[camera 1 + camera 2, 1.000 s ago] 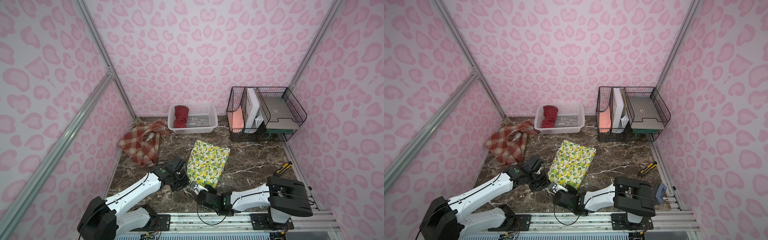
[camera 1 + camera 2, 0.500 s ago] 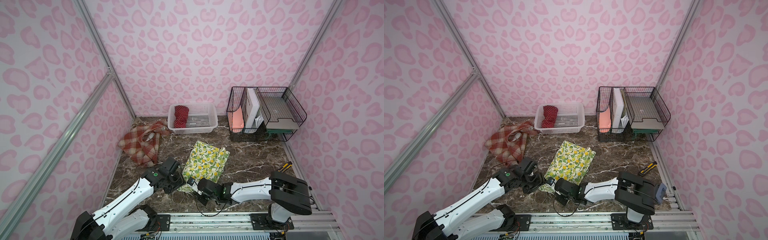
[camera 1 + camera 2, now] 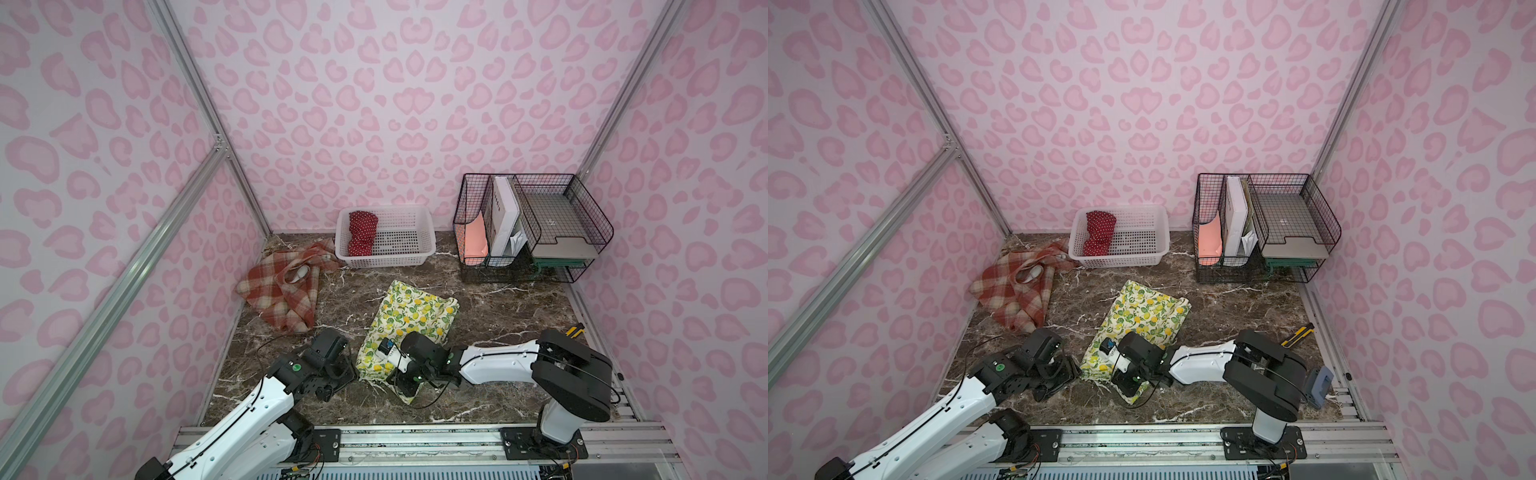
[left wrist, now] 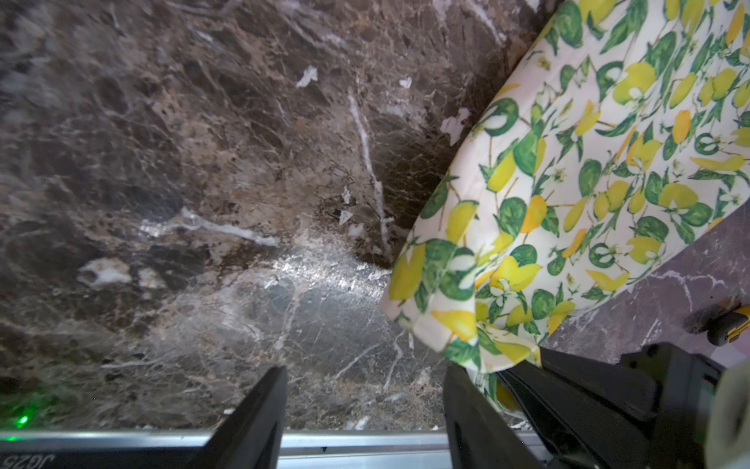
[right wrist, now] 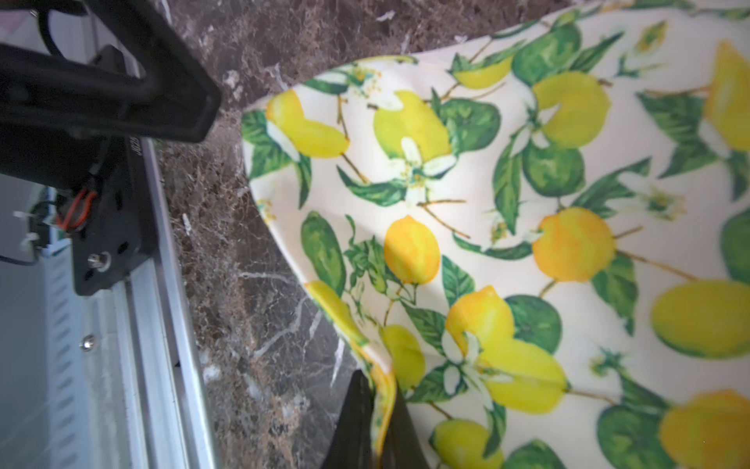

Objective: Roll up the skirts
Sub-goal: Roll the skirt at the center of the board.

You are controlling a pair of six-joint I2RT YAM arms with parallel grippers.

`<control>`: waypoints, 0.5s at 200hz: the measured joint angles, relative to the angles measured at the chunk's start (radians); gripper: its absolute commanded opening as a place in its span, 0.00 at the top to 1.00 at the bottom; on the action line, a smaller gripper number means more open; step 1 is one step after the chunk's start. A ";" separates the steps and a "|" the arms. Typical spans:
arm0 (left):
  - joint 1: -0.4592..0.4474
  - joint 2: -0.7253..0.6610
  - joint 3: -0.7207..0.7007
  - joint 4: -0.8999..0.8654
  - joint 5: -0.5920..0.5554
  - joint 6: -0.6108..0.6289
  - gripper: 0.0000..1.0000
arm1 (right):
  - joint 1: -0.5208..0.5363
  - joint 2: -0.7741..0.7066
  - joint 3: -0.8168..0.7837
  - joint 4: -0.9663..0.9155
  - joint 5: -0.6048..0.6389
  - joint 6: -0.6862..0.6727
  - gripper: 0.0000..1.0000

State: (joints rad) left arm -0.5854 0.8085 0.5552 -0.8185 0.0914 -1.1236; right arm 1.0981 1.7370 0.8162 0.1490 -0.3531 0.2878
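Right gripper (image 5: 379, 402): was clamped on the near hem of the lemon skirt (image 3: 409, 316), probably to start the roll; left gripper (image 4: 363, 385): jaws stood apart over bare table (image 4: 203, 162), beside the hem's corner, holding nothing; skirt lay mid-table, thin, cream with lemons and leaves, mostly flat, unrolled.

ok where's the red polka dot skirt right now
In both top views the red polka-dot skirt lies inside the white lattice basket at the back of the scene. It sits at the basket's end nearest the plaid skirt.
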 measured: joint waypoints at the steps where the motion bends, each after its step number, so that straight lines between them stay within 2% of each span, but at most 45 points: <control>1: 0.000 0.000 0.000 0.000 0.000 0.000 0.35 | -0.004 0.002 0.001 0.001 -0.006 0.000 1.00; 28: 0.000 -0.014 -0.002 0.003 -0.010 0.001 0.37 | -0.112 0.098 0.049 0.030 -0.245 0.042 1.00; 48: 0.000 -0.043 -0.012 0.005 -0.024 0.007 0.44 | -0.153 0.161 0.066 0.051 -0.378 0.092 1.00; 64: 0.001 -0.077 -0.023 0.012 -0.029 0.020 0.60 | -0.180 0.188 0.067 0.074 -0.466 0.137 1.00; 82: 0.001 -0.113 -0.039 0.024 -0.032 0.032 0.84 | -0.214 0.211 0.064 0.105 -0.543 0.180 1.00; 100: -0.004 -0.123 -0.056 0.035 -0.032 0.047 0.94 | -0.240 0.226 0.063 0.126 -0.595 0.214 1.00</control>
State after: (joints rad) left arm -0.5892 0.6857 0.4992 -0.7834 0.0593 -1.0771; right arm 0.8581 1.9633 0.8787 0.2745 -0.9485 0.5018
